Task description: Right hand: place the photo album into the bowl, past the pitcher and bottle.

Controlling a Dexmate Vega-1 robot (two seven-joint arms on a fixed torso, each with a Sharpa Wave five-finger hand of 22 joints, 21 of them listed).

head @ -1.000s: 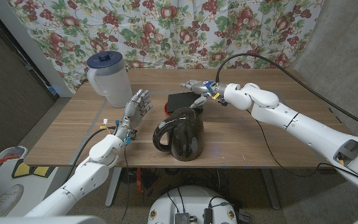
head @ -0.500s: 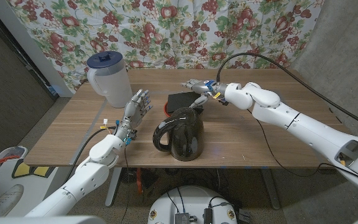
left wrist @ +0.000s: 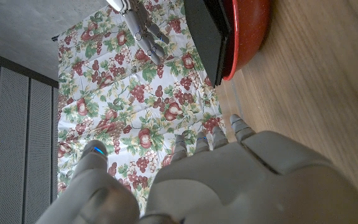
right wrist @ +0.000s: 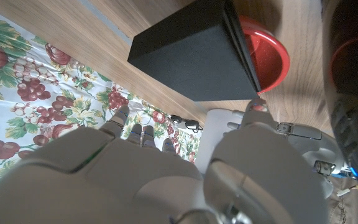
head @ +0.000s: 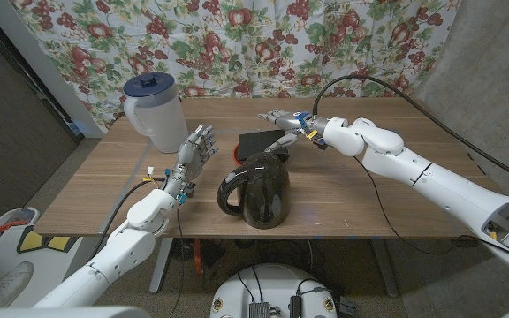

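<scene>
While the black photo album (head: 262, 141) lies across the red bowl (right wrist: 270, 59) behind the dark pitcher (head: 256, 187), the right robot hand (head: 288, 128) hovers just above it with fingers spread, holding nothing. The left robot hand (head: 196, 155) stands upright over the table (head: 369, 190), fingers apart and empty, near the white jug (head: 153, 109) with the blue lid.

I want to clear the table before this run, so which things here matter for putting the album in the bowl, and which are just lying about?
For the job:
album, now lying on the red bowl
right hand
pitcher and black jug, the things to pass

Lying about:
left hand, fingers apart, holding nothing
floral cloth behind the table
</scene>
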